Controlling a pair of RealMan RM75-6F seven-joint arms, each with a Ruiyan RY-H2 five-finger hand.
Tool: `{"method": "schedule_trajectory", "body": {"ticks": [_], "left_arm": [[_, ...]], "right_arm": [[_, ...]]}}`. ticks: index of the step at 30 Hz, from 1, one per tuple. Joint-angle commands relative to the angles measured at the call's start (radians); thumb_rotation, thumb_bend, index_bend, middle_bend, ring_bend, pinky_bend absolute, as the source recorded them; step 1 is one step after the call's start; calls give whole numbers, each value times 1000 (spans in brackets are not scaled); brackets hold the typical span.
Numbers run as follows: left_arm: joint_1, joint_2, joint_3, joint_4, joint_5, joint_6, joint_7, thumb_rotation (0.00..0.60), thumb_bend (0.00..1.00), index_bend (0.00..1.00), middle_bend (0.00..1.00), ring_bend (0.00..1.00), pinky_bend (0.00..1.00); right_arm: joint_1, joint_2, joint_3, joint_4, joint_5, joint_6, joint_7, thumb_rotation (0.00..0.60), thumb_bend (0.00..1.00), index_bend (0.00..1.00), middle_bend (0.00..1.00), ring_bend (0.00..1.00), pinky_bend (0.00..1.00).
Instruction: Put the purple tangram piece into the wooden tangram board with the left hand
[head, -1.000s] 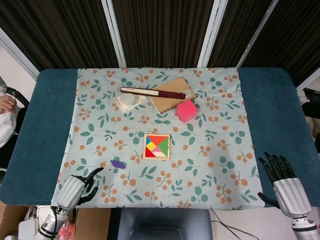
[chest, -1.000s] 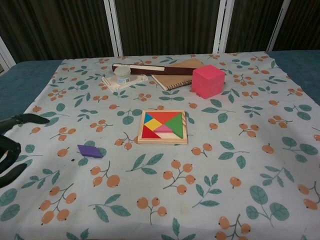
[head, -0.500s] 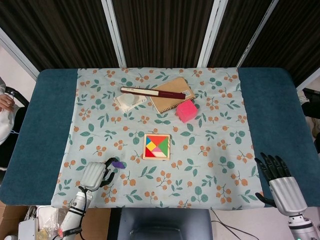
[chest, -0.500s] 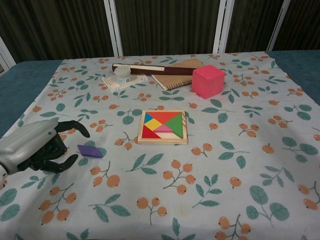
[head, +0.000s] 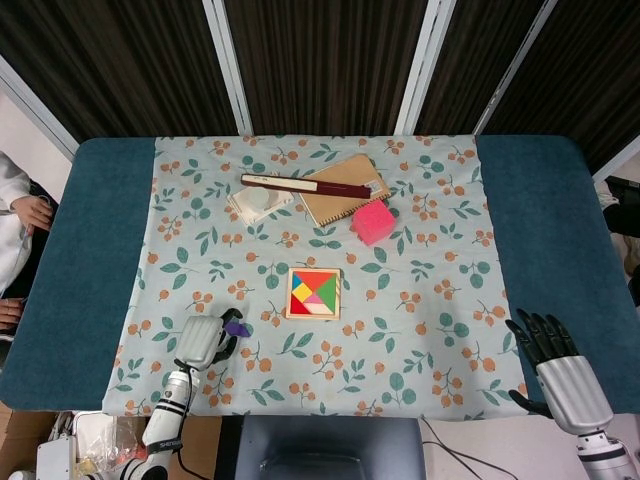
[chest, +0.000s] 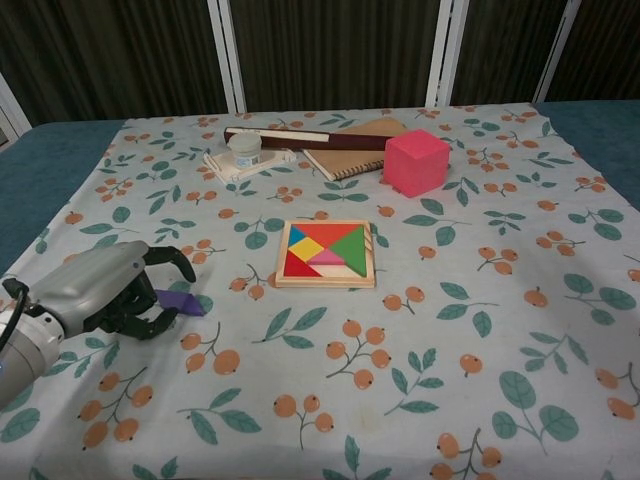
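Note:
The purple tangram piece (chest: 187, 303) lies flat on the flowered cloth, left of the wooden tangram board (chest: 326, 254). The board's coloured pieces leave a small gap at its lower right. My left hand (chest: 108, 291) reaches over the piece's left end, its fingers curled above and below it and hiding that end. Whether they touch it does not show. In the head view, the purple piece (head: 237, 328) shows just past the left hand (head: 203, 341), with the board (head: 313, 293) further right. My right hand (head: 562, 374) hovers at the near right table edge, holding nothing with its fingers spread.
A pink cube (chest: 416, 161), a brown notebook (chest: 357, 146), a long dark red case (chest: 298, 139) and a white tray with a small jar (chest: 244, 157) stand at the back. A person (head: 18, 228) sits at the left edge.
My left hand has come in from the near left and its fingers now curl over the purple piece's left end. The piece has not moved. My right hand has shifted slightly.

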Motion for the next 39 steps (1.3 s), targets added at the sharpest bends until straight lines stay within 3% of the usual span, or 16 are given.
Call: {"method": "schedule_trajectory", "body": {"ticks": [1, 12, 25, 31, 39], "left_arm": [[-6, -9, 1, 12, -9, 0, 7, 600, 423, 358, 1000, 1000, 1000], [-19, -34, 0, 66, -32, 7, 8, 600, 423, 393, 1000, 1000, 1000], [-22, -41, -1, 93, -23, 39, -30, 600, 424, 560, 1000, 1000, 1000], [-28, -32, -15, 25, -19, 53, -45, 600, 424, 565, 1000, 1000, 1000], [-75, -79, -73, -69, -89, 48, 58, 600, 424, 565, 1000, 1000, 1000]], "right_arm": [[0, 2, -1, -3, 2, -2, -2, 600, 121, 0, 0, 0, 0], [0, 5, -4, -6, 0, 1, 11, 600, 121, 0, 0, 0, 0], [2, -1, -4, -11, 3, -9, -9, 600, 121, 0, 0, 0, 0], [7, -5, -2, -13, 10, -20, -16, 600, 121, 0, 0, 0, 0], [12, 1, -8, -14, -2, -22, -2, 600, 121, 0, 0, 0, 0]]}}
